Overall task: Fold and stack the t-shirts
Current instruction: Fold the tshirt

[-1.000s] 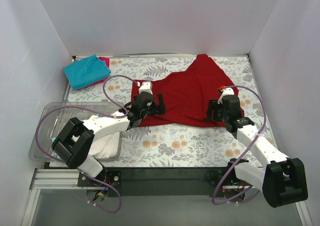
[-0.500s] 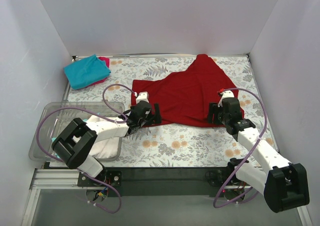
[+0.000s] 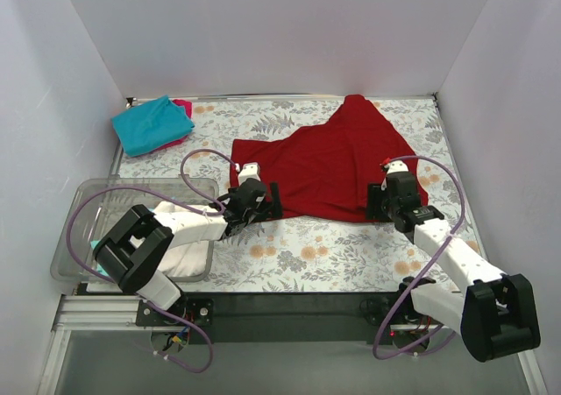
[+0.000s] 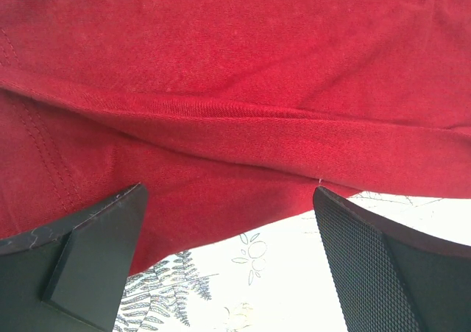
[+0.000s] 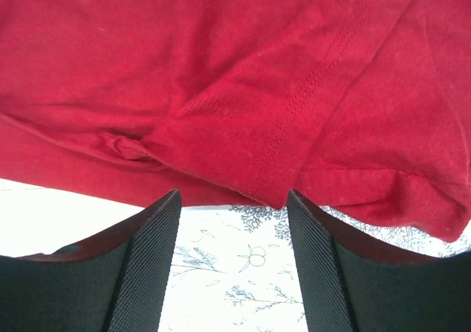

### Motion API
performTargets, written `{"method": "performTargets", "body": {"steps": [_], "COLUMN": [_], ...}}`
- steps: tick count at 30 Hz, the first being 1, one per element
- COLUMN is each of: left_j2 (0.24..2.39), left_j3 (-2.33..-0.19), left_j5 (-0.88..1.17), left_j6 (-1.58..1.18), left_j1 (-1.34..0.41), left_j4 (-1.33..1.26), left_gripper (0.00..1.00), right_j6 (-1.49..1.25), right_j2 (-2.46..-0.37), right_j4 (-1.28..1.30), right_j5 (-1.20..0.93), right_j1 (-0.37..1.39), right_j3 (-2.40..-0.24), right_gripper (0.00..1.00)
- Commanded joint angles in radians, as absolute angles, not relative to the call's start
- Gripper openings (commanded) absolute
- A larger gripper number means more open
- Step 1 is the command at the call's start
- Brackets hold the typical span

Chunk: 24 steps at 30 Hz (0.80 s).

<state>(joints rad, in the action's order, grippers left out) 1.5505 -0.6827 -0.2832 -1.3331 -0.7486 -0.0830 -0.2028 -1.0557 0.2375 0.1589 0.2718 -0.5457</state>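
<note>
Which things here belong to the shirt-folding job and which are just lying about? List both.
Job: large dark red cloth t-shirt; folded teal cloth t-shirt; magenta-pink cloth t-shirt; white cloth shirt.
Lying about: clear plastic bin holding the white one; floral-patterned table cover.

No legible text, label or number on anything

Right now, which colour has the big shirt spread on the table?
The big shirt is plain dark red; the top external view shows it best.

dark red t-shirt [image 4: 243, 59], pincer [image 4: 228, 196] spread wide
</note>
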Motion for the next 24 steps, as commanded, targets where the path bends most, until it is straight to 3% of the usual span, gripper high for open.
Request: {"method": "performTargets", "body": {"steps": [1,12,19,24], "left_j2": [1.528,1.532,1.523,1.522], "left_j3": [-0.666,-0.667,-0.661,-0.661], "left_j5": [-0.327,-0.325,-0.336,-0.336], "left_j6": [-1.338,-1.336,-1.336,-1.336], "left_j1": [-0.750,-0.750,-0.750,-0.750], "left_j4": [-0.041,-0.038,-0.032,-0.031], "left_gripper": [0.89,0.89,0.89,0.89], "right_j6": [-0.193,-0.207,-0.204,-0.204], "right_j2": [-1.089,-1.160,-1.244,-1.244], "right_j4": [0.242,0.252,0.252,0.242], "right_j5": [0.193,0.301,0.313,0.350], "right_j1": [0.278,0.278,0.279,0.285], "right_j3": [-0.558,-0.580,-0.620,-0.627], "right_gripper": [0.53,0.46,0.28,0.24]}}
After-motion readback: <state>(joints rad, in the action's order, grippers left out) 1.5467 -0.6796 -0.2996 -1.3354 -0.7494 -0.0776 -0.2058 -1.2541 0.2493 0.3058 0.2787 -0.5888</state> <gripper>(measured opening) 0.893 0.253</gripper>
